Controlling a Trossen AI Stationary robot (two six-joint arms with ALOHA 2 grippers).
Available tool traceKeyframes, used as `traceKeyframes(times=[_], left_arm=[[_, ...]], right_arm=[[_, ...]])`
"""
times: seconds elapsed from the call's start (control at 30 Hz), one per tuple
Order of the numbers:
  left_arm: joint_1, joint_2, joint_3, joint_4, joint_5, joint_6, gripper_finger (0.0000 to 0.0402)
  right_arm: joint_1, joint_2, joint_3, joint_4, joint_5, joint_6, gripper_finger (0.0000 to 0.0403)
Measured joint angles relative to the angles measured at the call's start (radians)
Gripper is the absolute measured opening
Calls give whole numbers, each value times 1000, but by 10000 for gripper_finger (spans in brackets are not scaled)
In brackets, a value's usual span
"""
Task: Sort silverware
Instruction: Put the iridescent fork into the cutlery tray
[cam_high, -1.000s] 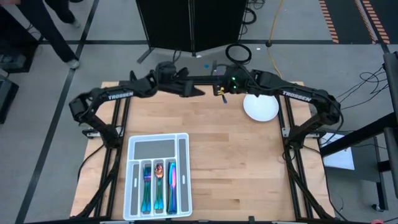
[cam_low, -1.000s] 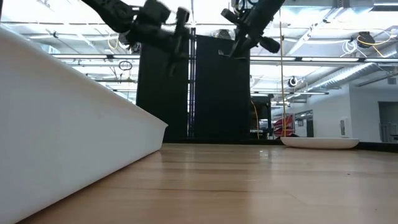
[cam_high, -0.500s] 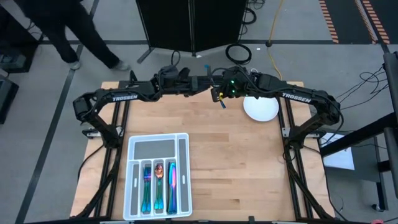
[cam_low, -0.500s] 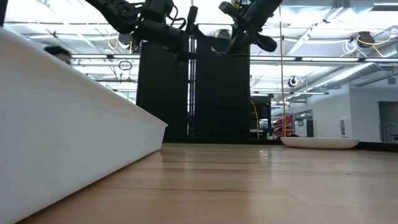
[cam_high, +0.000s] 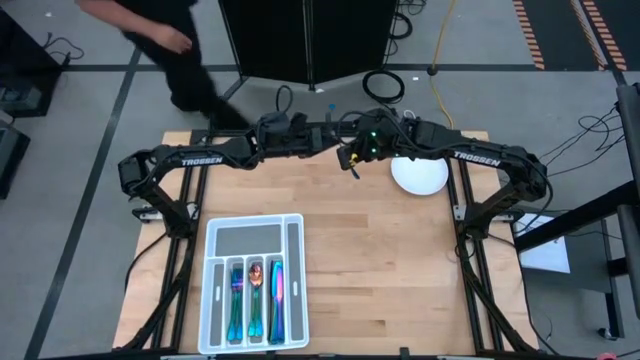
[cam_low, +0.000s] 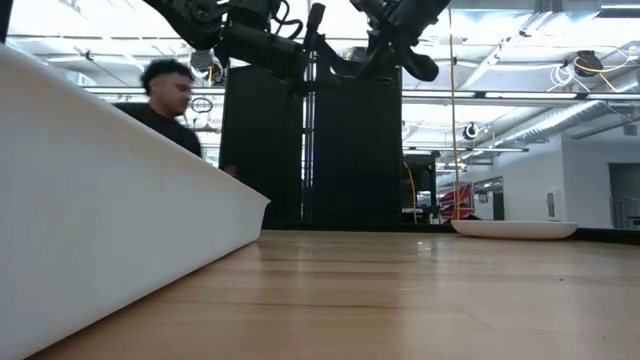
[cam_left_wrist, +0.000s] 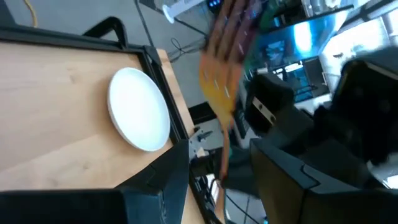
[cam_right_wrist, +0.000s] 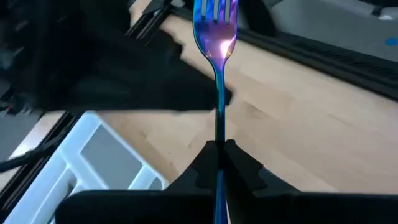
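Both arms meet high over the far edge of the table. The right gripper is clamped tight on a fork, handle pinched between the fingers, tines pointing away from the wrist. From above, that fork is only a tiny sliver at the gripper tip. The left gripper is just beside it, jaws apart around the fork; in the left wrist view the fork is a smeared orange-purple streak between the dark fingers, so contact is hard to judge. The tray sits near left, with silverware in three slots, its other slots bare. The plate lies far right, partly hidden under the right arm. A person passes behind the table, blurred
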Motion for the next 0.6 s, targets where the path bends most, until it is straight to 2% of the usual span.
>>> traceKeyframes(times=[0.13, 0.43, 0.6], left_arm=[[-4, 0, 0, -1, -28, -2, 169], [-18, 0, 0, -1, -33, -2, 168], [-32, 0, 0, 0, -42, 4, 134]], right_arm=[[8, 0, 0, 20, -41, -12, 0], [14, 0, 0, 19, -40, -9, 0], [14, 0, 0, 26, -40, -9, 0]])
